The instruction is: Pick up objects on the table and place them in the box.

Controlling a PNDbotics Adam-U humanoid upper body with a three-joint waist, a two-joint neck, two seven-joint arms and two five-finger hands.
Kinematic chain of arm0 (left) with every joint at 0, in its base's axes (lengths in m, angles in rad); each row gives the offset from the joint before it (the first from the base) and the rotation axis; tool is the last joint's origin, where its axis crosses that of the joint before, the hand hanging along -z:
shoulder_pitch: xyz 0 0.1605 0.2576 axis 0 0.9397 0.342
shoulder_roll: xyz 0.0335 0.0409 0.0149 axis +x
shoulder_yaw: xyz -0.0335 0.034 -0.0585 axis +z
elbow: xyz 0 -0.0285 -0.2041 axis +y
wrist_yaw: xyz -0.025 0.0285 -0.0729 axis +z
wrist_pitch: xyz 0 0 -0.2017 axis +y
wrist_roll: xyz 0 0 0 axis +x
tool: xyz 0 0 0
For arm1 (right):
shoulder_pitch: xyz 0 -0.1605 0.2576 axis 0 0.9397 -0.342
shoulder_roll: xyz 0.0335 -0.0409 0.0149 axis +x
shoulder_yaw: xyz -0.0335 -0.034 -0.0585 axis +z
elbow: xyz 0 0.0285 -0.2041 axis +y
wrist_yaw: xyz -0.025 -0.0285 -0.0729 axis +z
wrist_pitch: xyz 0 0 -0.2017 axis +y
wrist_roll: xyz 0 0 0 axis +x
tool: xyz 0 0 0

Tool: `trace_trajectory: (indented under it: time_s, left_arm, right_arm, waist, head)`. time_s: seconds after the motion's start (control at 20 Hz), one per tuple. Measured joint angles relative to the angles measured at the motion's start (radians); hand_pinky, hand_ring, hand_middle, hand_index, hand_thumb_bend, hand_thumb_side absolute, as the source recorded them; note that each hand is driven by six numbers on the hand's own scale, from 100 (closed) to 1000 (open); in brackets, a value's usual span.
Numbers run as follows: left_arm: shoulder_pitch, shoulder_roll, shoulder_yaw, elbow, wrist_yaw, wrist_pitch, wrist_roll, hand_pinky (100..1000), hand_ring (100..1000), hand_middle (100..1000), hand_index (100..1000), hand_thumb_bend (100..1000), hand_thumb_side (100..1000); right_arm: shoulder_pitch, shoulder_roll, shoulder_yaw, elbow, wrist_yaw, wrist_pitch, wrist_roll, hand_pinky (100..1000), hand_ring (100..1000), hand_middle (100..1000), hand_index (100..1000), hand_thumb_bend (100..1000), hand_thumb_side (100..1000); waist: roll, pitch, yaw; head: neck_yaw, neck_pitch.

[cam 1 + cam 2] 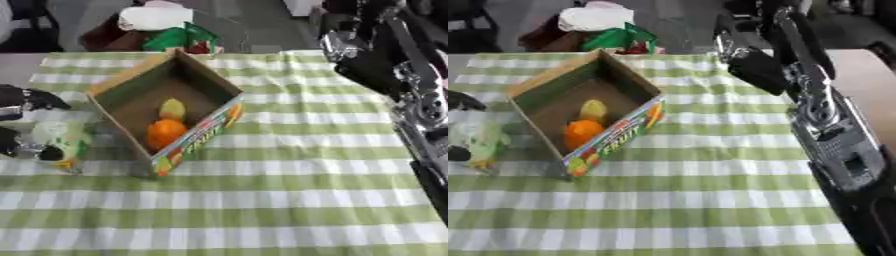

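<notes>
Left eye view has the box (131,82) sitting open on the green-and-white checked cloth (289,200), turned corner-on so it looks like a diamond. Inside it there's an orange (164,133) down near the low corner and a smaller yellow fruit (172,108) just behind it, pretty much touching. The near outer wall of the box has colourful fruit print on it.

Just left of the box is a pale, see-through packet (61,142) with green and a bit of yellow on it. The left hand (31,100) is right there at the left edge, dark fingers above and below the packet, looks like it's open either side of it, though it's blurry enough that I can't swear to how far the fingers are curled.

The right hand (754,67) is up at the far right, over the cloth's far edge, well away from the box. It's a dark lump at the end of the silver-and-black arm (833,135); can't tell if the fingers are open or curled, nothing visibly in it.

Beyond the table, behind the box, there's a green bag (179,37) and something white (156,17) on top of a dark red thing.
</notes>
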Motion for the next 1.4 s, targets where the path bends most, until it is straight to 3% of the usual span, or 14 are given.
trace_trajectory:
  time_s: [0.5,0.7,0.8,1.1,1.35,1.4]
  left_arm:
    - [-0.007,-0.024,-0.024,0.034,-0.069,0.010,-0.010,796,882,912,1000,770,1000]
    - [-0.011,-0.035,-0.027,0.062,-0.122,0.010,-0.010,727,842,865,1000,660,952]
    - [-0.011,-0.039,-0.027,0.077,-0.149,0.003,-0.003,678,806,830,1000,565,870]
    - [-0.012,-0.060,-0.019,0.126,-0.214,-0.031,0.031,600,744,793,1000,465,722]
    - [-0.015,-0.069,-0.013,0.154,-0.237,-0.051,0.051,526,682,765,994,292,387]
    - [-0.016,-0.070,-0.012,0.158,-0.240,-0.054,0.054,495,653,745,978,210,303]
  right_arm:
    - [0.000,0.006,0.001,0.000,0.000,0.004,0.003,795,859,731,880,100,349]
    - [0.000,0.006,0.002,0.000,0.000,0.005,0.004,796,859,730,880,100,348]
    - [0.001,0.007,0.005,0.000,0.000,0.005,0.004,796,858,729,879,100,348]
    - [0.001,0.015,0.006,0.000,-0.001,0.007,0.006,796,858,728,879,100,346]
    - [0.001,0.016,0.006,0.000,-0.002,0.007,0.006,797,857,727,879,100,345]
    - [0.001,0.016,0.006,0.000,-0.002,0.006,0.006,797,857,727,879,100,345]
  waist:
    - [0.000,0.000,-0.001]
    - [0.000,0.000,-0.002]
    - [0.000,0.000,-0.002]
    - [-0.001,0.000,-0.002]
    - [-0.001,0.000,-0.004]
    - [-0.001,0.000,-0.005]
  head:
    - [0.004,0.000]
    - [0.004,0.000]
    - [0.004,0.000]
    - [0.003,0.000]
    - [-0.002,0.000]
    - [-0.003,0.000]
